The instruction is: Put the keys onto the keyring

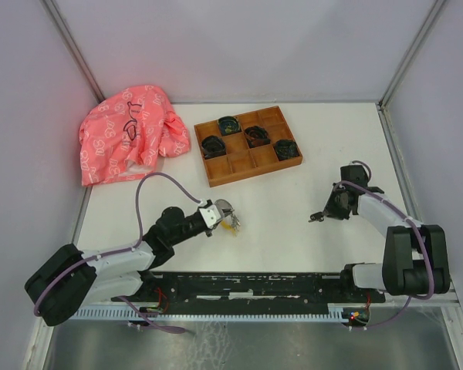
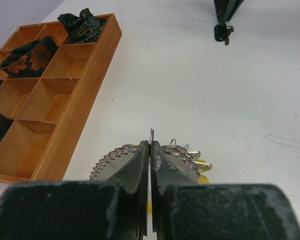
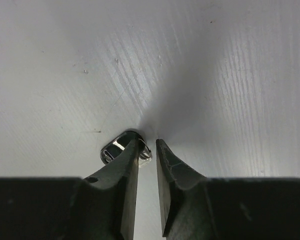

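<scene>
My left gripper [image 1: 221, 210] is shut on the grey metal keyring [image 1: 225, 206] and holds it well above the table, left of centre. In the left wrist view the jaws [image 2: 150, 145] pinch the ring's thin wire [image 2: 151, 135]. The ring's ribbed loop [image 2: 110, 159], some small split rings [image 2: 182, 152] and the yellow tag [image 2: 202, 165] hang below the fingers. My right gripper [image 1: 319, 218] is tip-down on the table at the right. In the right wrist view it [image 3: 147, 144] is slightly open. The black-headed key [image 3: 112, 148] lies beside and partly under one finger, its end reaching into the gap. The blue-headed key is out of view.
A wooden tray [image 1: 255, 173] with dark coiled bundles stands at the back centre; it also shows in the left wrist view [image 2: 85, 105]. A crumpled pink cloth [image 1: 127, 135] lies at the back left. White walls close off the table's sides and back.
</scene>
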